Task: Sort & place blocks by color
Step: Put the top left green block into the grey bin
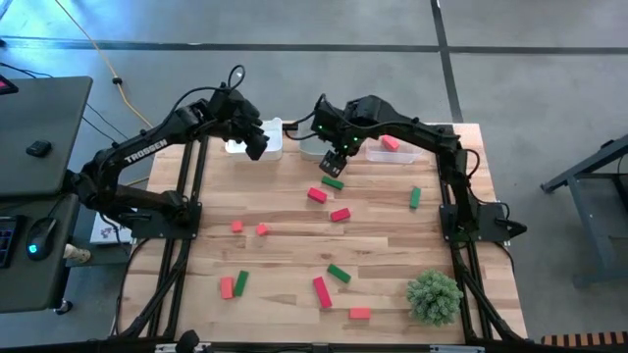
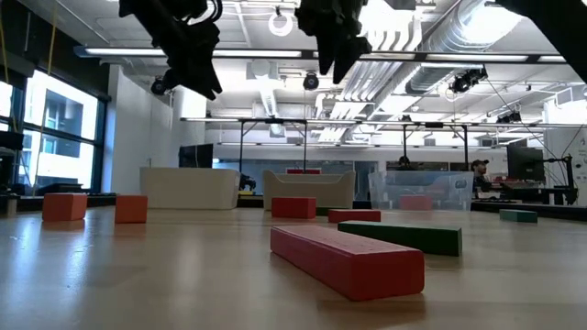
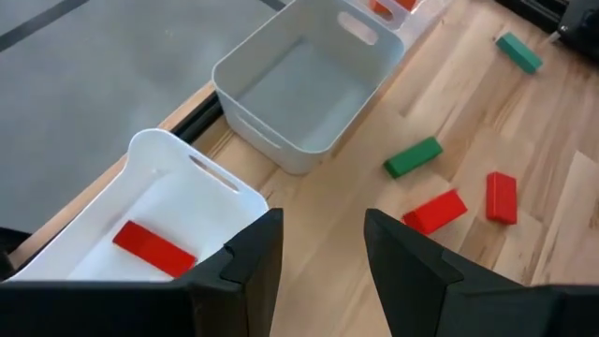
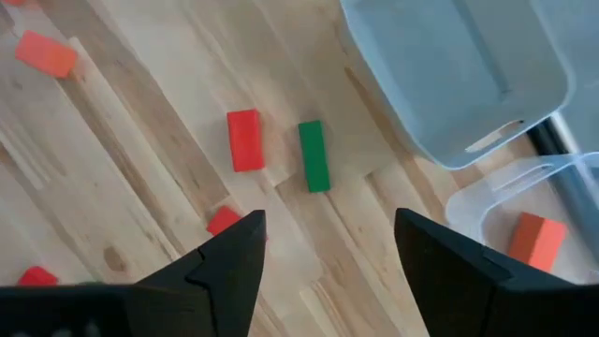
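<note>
We find three bins in a row along the far edge of the table (image 1: 294,250), and take the middle bin (image 1: 312,149) as our landmark. It is empty. The bin on its left (image 1: 263,139) holds one red bar (image 3: 153,248); the bin on its right (image 1: 392,149) holds one orange-red block (image 1: 390,143).

The right gripper (image 1: 332,165) hangs above the table just in front of the middle bin, jaws wide apart and holding nothing. Below it, just in front of the middle bin, lie a green bar (image 1: 333,182) and a red bar (image 1: 316,194), with another red bar (image 1: 340,214) a little nearer the front. A second green bar (image 1: 415,198) lies to the right of these.

The left gripper (image 1: 255,145) hovers over the left bin, jaws apart and empty.

The remaining blocks lie well in front of the middle bin: two small orange-red cubes (image 1: 249,227) at mid-table, and near the front edge an orange-red and green pair (image 1: 234,284), a green bar (image 1: 339,274), a long red bar (image 1: 321,291) and a short red block (image 1: 360,314). An artificial plant (image 1: 434,297) stands at the front right corner.
</note>
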Available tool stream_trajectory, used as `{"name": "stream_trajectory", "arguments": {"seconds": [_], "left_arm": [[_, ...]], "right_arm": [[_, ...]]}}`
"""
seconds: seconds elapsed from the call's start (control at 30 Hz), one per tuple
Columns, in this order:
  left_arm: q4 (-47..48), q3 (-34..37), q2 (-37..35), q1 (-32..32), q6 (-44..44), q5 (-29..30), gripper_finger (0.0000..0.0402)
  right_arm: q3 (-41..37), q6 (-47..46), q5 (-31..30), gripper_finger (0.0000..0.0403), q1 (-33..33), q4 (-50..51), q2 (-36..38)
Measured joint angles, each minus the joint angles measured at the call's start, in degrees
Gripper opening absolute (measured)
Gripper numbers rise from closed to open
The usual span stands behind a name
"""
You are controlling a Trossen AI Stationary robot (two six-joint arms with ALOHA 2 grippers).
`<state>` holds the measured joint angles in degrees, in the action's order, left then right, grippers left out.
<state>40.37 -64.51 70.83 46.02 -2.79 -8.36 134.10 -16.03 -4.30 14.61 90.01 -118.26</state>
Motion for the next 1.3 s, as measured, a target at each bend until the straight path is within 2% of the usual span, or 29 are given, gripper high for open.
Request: {"name": "stream_trajectory", "arguments": {"seconds": [0.1,0.73,1.1,1.3], "left_arm": [[0.5,0.0,-0.3,0.1,0.0,0.0,0.0142],[1.0,0.0,-1.6,0.1,1.0,0.3,0.0142],[1.0,0.0,-1.6,0.1,1.1,0.4,0.0142],[1.0,0.0,-1.6,0.1,1.1,0.4,0.0142]], "right_arm": [[0.0,0.0,1.6,0.0228,0.0,0.0,-1.4],[-0.1,1.5,1.8,0.0228,0.0,-0.1,-11.5],[-12.6,2.4,-1.7,0.0227,-0.1,-0.1,-11.0],[-16.9,4.5,-1.6,0.0227,-0.1,-4.4,-11.0]]}}
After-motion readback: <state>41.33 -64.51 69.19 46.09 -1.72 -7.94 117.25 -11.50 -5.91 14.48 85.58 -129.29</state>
